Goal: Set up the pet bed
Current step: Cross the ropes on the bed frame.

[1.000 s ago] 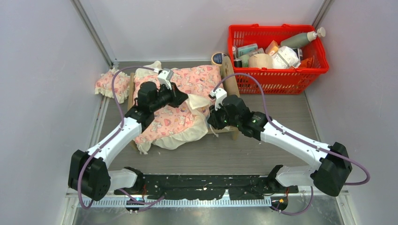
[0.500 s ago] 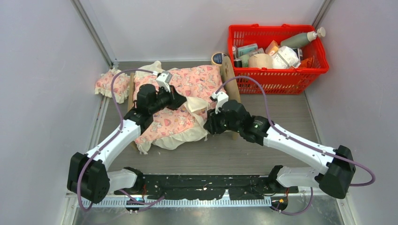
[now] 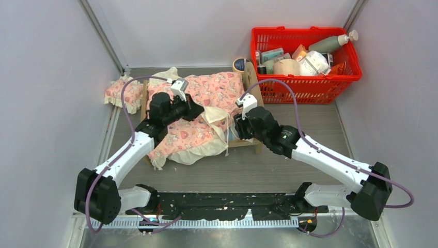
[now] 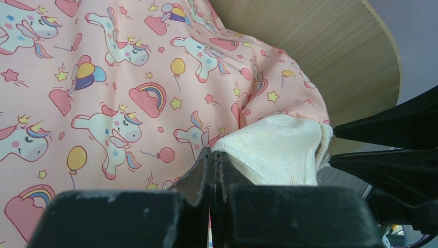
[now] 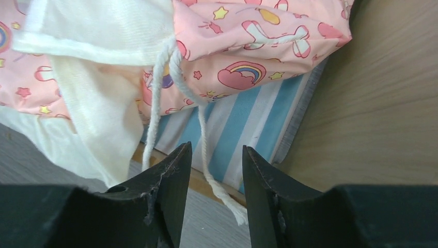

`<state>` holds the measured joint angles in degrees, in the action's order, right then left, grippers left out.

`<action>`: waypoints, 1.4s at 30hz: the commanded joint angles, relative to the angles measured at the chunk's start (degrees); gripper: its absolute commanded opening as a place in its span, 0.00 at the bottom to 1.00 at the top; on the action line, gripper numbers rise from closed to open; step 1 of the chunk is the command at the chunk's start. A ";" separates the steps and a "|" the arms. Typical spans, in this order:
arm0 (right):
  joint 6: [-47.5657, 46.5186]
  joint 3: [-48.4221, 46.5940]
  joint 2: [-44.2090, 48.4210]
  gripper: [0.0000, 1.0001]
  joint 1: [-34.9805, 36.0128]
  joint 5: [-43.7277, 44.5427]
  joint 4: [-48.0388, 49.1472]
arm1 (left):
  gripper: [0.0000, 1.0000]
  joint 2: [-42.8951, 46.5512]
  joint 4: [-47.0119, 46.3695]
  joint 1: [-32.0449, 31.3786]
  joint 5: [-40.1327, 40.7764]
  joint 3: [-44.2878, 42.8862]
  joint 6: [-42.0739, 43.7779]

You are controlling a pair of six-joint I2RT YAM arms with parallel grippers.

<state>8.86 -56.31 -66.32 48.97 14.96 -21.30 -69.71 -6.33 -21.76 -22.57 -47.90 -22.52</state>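
Observation:
The pet bed is a light plywood frame with an arched headboard (image 3: 251, 82) and a blue-and-white striped mattress (image 5: 243, 129). The pink unicorn blanket (image 3: 217, 90) with a cream frill lies bunched over most of it. My left gripper (image 3: 199, 111) is over the middle of the bed and is shut on a fold of the blanket (image 4: 129, 77) beside its cream underside (image 4: 274, 150). My right gripper (image 5: 216, 155) is open at the bed's near edge by the headboard (image 5: 372, 103). A white cord (image 5: 206, 150) from the blanket hangs between its fingers.
The small pink frilled pillow (image 3: 123, 93) lies on the table left of the bed. A red basket (image 3: 304, 82) full of bottles and packets stands at the back right, close to the headboard. A tape roll (image 3: 239, 63) sits behind the bed. Grey walls close in both sides.
My right gripper has moved back from the blanket's front corner toward the headboard end. The left gripper has barely moved and still pinches the blanket.

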 commanded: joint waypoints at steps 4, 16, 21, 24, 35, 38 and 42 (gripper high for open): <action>-1.92 3.32 -4.74 0.48 -0.36 0.41 14.11 | 0.00 -0.04 -0.80 1.27 -1.38 -0.59 -0.84; 1.75 2.48 -13.32 0.47 -0.37 -0.81 17.66 | 0.00 -0.39 -1.13 1.89 -2.50 -0.79 -1.40; 1.50 2.26 -13.18 0.21 -0.30 0.86 17.13 | 0.00 -0.86 -1.64 1.90 -3.04 -0.55 -1.98; -0.28 -0.28 -10.93 0.10 -0.36 4.44 10.59 | 0.00 -1.27 -2.67 1.90 -3.76 0.07 -2.49; -11.79 -3.48 -4.61 0.05 -0.37 11.95 3.21 | 0.00 -2.40 -6.40 1.81 -6.25 0.98 -4.83; -15.40 -4.02 -4.06 0.05 -0.36 13.88 3.79 | 0.00 -2.64 -7.21 1.49 -6.90 1.21 -5.47; -17.88 -4.72 -3.43 0.05 -0.28 16.60 3.87 | 0.00 -2.89 -7.91 0.66 -7.45 1.38 -5.91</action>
<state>-4.12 -58.30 -71.72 48.73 27.11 -18.06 -72.40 -10.09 -20.40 -28.18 -46.78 -27.22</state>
